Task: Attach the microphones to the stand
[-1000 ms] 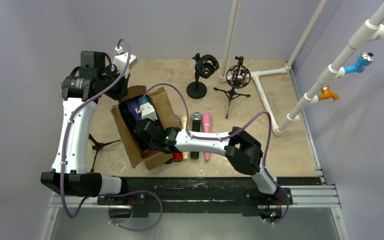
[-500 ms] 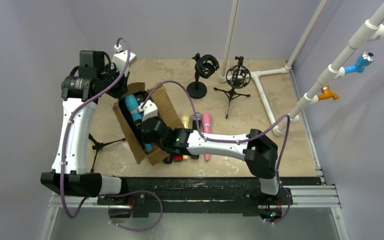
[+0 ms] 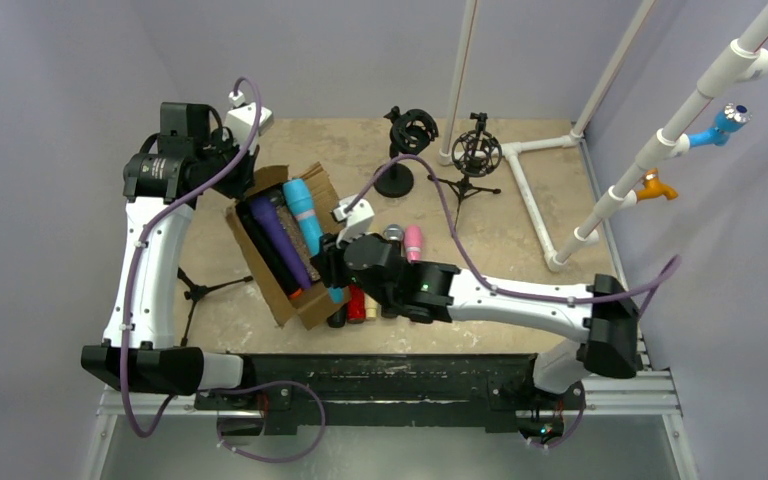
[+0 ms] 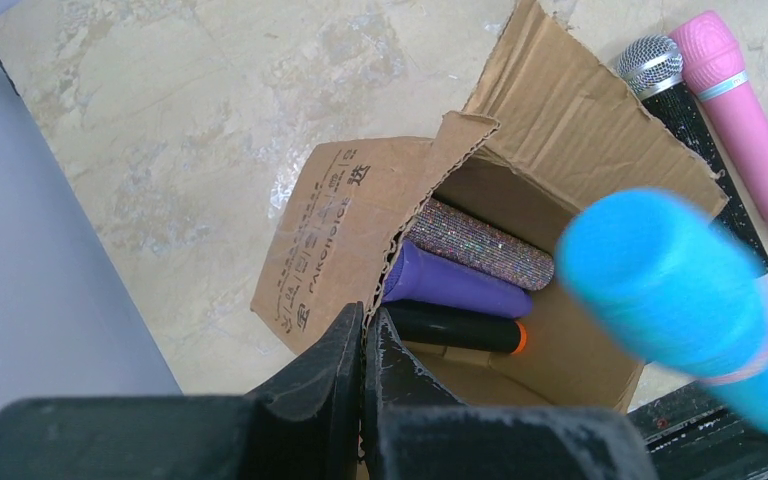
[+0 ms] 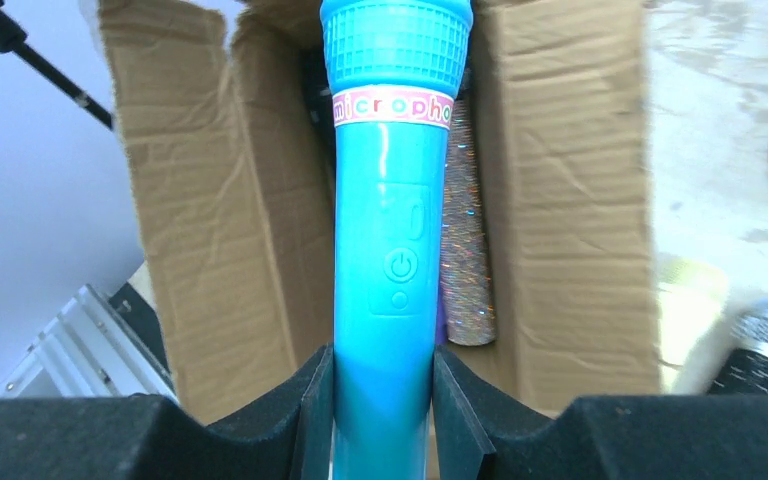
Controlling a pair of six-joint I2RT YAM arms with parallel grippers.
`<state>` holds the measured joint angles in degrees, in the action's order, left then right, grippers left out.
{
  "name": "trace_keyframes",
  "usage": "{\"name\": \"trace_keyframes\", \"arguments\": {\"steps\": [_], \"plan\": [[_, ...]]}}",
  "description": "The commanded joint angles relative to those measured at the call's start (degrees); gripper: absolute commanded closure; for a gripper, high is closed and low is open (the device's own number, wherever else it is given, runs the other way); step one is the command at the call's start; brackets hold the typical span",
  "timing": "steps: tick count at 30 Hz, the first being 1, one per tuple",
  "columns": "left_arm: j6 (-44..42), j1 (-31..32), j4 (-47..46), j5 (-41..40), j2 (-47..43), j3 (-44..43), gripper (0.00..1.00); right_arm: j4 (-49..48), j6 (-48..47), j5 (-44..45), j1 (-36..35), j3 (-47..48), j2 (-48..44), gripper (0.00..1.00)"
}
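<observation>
Though smooth-barrelled, blue microphone (image 5: 384,240) grid-headed.

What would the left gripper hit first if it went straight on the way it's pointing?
The cardboard box. The shut left gripper points at its printed flap, which lies right ahead of the tips. Depth is unclear, so it may already be touching the flap.

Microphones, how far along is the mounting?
Done: nothing; the round-base stand and tripod stand are empty. In hand: right tool grips the blue mic over the box. Left: mounting it, plus the purple mic in the box and pink mic beside it, among others.
</observation>
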<state>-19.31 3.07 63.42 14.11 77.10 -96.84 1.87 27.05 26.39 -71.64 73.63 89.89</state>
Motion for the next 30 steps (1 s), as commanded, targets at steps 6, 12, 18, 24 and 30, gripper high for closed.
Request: {"name": "trace_keyframes", "arguments": {"steps": [6, 12, 18, 24, 30], "plan": [[-1.0, 0.1, -2.8, 0.2, -2.1, 0.0, 1.0, 7.3, 5.1, 8.8, 4.4, -14.6, -17.8, 1.0], [-0.8, 0.1, -2.7, 0.4, -1.8, -0.3, 1.0, 8.6, 8.7, 4.9, 15.4, -26.9, -24.0, 1.0], [-0.7, 0.1, -2.7, 0.4, -1.5, -0.5, 1.0, 5.1, 9.8, 1.9, 20.7, -34.9, -21.7, 1.0], [-0.5, 0.1, -2.3, 0.7, -1.0, -1.3, 1.0, -1.5, 11.4, -3.3, 22.9, -39.7, -14.8, 1.0], [0.6, 0.2, -1.9, 2.6, 0.2, -2.6, 1.0, -8.8, 14.4, -10.1, 22.9, -40.3, -9.8, 1.0]]}}
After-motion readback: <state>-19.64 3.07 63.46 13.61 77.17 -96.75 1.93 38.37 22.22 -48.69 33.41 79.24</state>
